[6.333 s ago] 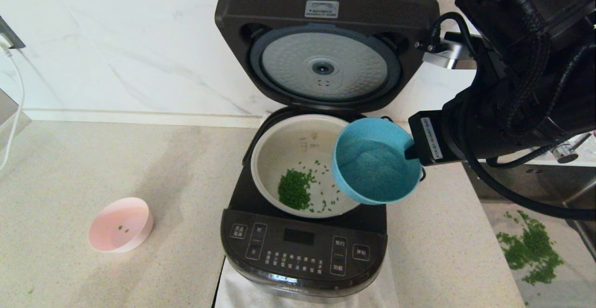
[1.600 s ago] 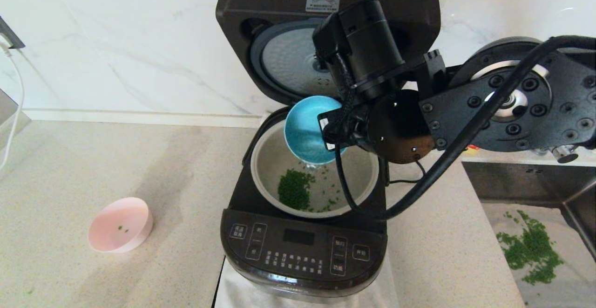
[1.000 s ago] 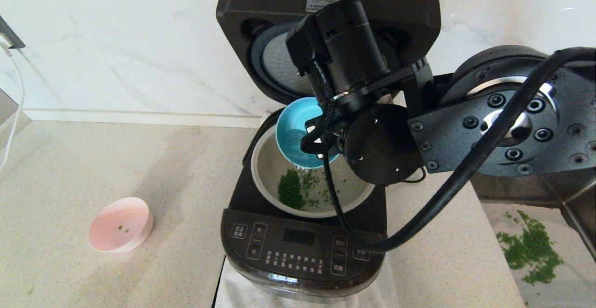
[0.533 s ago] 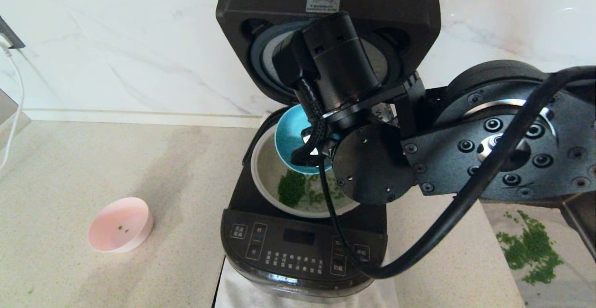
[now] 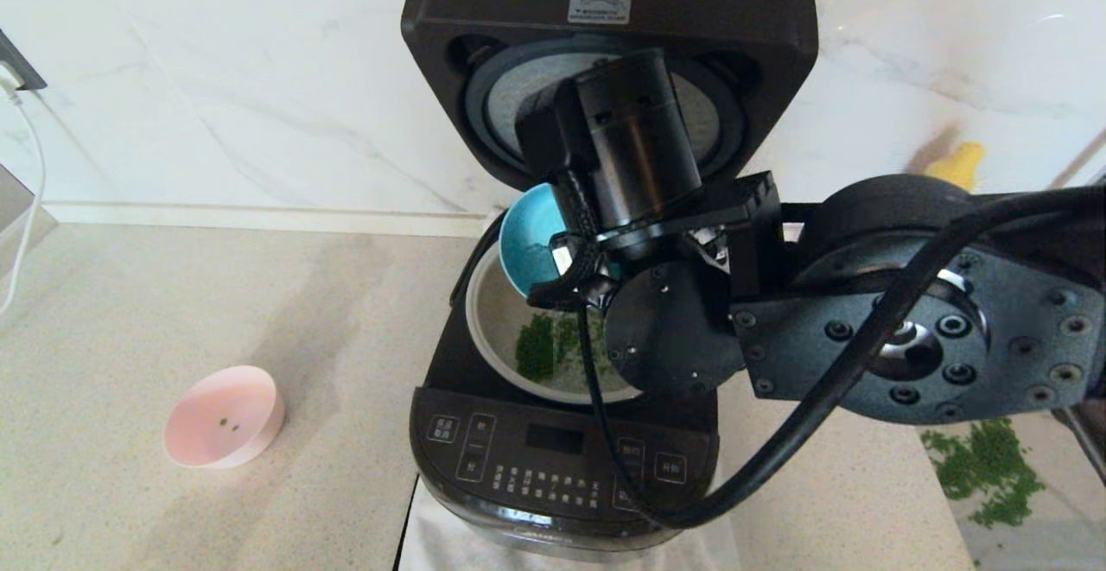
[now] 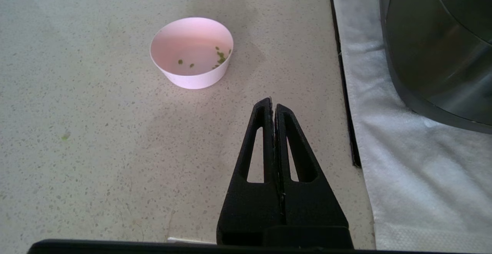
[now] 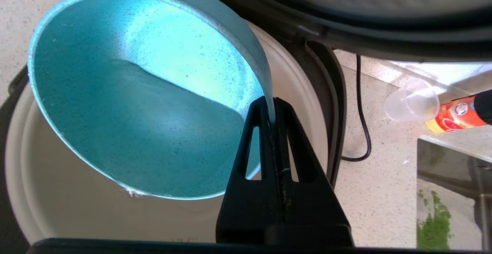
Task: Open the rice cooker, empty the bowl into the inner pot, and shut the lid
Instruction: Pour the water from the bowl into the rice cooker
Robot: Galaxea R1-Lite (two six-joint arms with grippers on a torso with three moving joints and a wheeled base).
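Note:
The black rice cooker (image 5: 562, 459) stands with its lid (image 5: 605, 9) raised against the wall. Its off-white inner pot (image 5: 497, 312) holds a heap of green bits (image 5: 536, 351). My right gripper (image 7: 271, 104) is shut on the rim of a blue bowl (image 7: 134, 92), tipped steeply over the back left of the pot (image 7: 57, 208). The blue bowl (image 5: 529, 238) shows only droplets inside. The right arm (image 5: 674, 329) covers much of the pot. My left gripper (image 6: 271, 102) hangs shut and empty over the counter, near a pink bowl (image 6: 191, 54) with a few green bits.
The pink bowl (image 5: 223, 415) sits on the counter left of the cooker. A white cloth (image 6: 403, 161) lies under the cooker. A black cord (image 7: 359, 112), a clear cup (image 7: 413, 100) and an orange bottle (image 7: 453, 115) lie to its right. A sink with green bits (image 5: 985, 459) is at far right.
The right arm has carried the blue bowl from the pot's right rim to above its back left and tipped it steeper. The left gripper and pink bowl stayed put.

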